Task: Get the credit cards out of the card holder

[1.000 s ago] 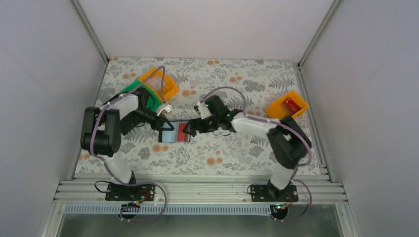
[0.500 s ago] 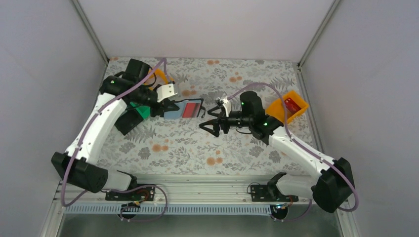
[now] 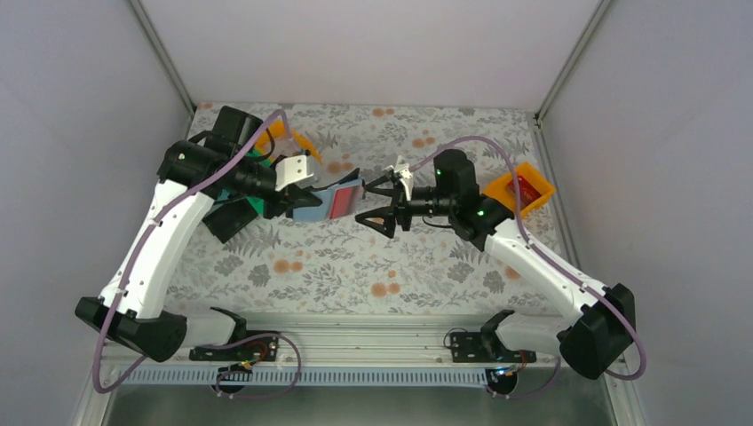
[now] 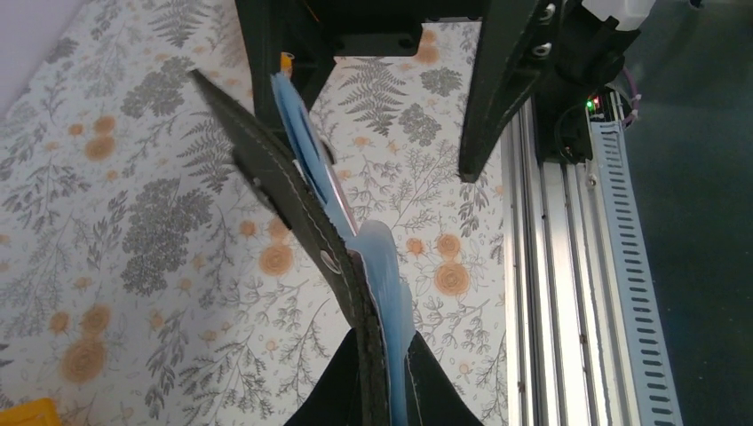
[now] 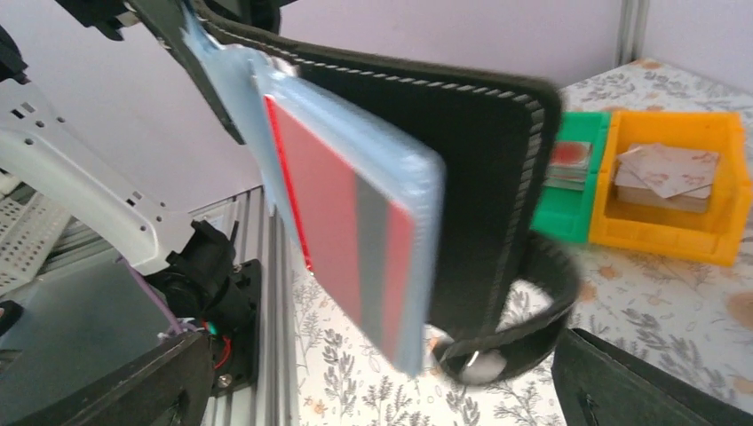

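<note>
My left gripper (image 3: 295, 204) is shut on one edge of the black card holder (image 3: 313, 204) and holds it open in the air above the table. A red credit card (image 3: 341, 201) sits in its bluish pocket (image 5: 417, 231), red face with a grey stripe (image 5: 342, 222) towards the right wrist camera. A black strap with a snap (image 5: 519, 333) hangs below. In the left wrist view the holder (image 4: 293, 209) runs edge-on up from the left gripper (image 4: 388, 390). My right gripper (image 3: 373, 204) is open, just right of the holder, with nothing between its fingers (image 5: 115, 390).
An orange tray (image 3: 300, 146), a green tray (image 3: 257, 197) and a black tray (image 3: 229, 219) stand at the back left under the left arm. Another orange tray (image 3: 506, 191) at the right edge holds a red flat piece (image 3: 524, 186). The rail (image 4: 550, 266) runs along the near edge.
The left arm has lifted the holder off the table, up and back. The right gripper pulled away to the right, rose, and now faces the holder's open side.
</note>
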You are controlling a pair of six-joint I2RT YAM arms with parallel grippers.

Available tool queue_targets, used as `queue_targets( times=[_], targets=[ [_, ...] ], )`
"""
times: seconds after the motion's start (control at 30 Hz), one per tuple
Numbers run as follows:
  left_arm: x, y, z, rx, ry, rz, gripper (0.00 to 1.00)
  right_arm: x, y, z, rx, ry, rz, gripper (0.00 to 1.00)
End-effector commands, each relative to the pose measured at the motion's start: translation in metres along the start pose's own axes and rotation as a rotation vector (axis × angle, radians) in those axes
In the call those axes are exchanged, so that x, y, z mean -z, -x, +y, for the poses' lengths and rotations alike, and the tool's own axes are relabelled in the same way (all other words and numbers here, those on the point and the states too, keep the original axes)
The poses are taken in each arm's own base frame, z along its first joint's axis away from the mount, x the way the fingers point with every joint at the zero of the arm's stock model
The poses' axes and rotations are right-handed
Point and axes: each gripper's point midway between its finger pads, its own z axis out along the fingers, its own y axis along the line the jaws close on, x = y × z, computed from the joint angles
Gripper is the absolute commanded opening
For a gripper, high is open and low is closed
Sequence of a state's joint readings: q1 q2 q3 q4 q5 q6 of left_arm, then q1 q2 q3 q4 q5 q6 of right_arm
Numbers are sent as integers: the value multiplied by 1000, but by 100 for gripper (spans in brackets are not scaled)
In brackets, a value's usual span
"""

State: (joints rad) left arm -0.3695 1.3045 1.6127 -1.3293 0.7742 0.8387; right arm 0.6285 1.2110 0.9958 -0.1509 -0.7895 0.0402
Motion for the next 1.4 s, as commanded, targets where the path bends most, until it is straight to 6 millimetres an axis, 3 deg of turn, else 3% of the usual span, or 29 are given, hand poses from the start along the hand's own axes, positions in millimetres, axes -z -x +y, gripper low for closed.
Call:
queue_targets(
  times=[0.0, 0.23, 0.37, 0.5, 0.67, 0.87, 1.07, 1.13, 1.27, 1.37],
  targets=[
    [17, 19, -18, -64, -6, -60, 2, 16, 14, -5, 111, -82, -9, 97],
    [24, 28, -20, -92, 13, -78, 2, 30, 42, -2, 164, -111, -16, 99],
    [22, 28, -23, -86, -10, -90, 2, 25, 51, 22, 161, 48, -31, 99],
    [19, 27, -22, -76, -18, -89, 3, 21, 52, 39, 161, 161, -17, 96],
    [18, 30, -21, -74, -21, -104, 2, 19, 46, 40, 152, 168, -13, 75],
    [13, 30, 3, 9, 52, -84, 2, 16, 31, 41, 130, 194, 1, 69],
    [10, 28, 10, 32, 60, -71, 2, 18, 35, 50, 141, 229, -21, 67],
    [9, 27, 9, 34, 55, -70, 2, 18, 39, 50, 144, 219, -33, 57],
    [7, 25, 8, 35, 48, -71, 2, 15, 45, 40, 125, 175, -56, 25],
    [8, 26, 6, 30, 42, -75, 2, 13, 45, 33, 114, 138, -57, 5]
  ],
)
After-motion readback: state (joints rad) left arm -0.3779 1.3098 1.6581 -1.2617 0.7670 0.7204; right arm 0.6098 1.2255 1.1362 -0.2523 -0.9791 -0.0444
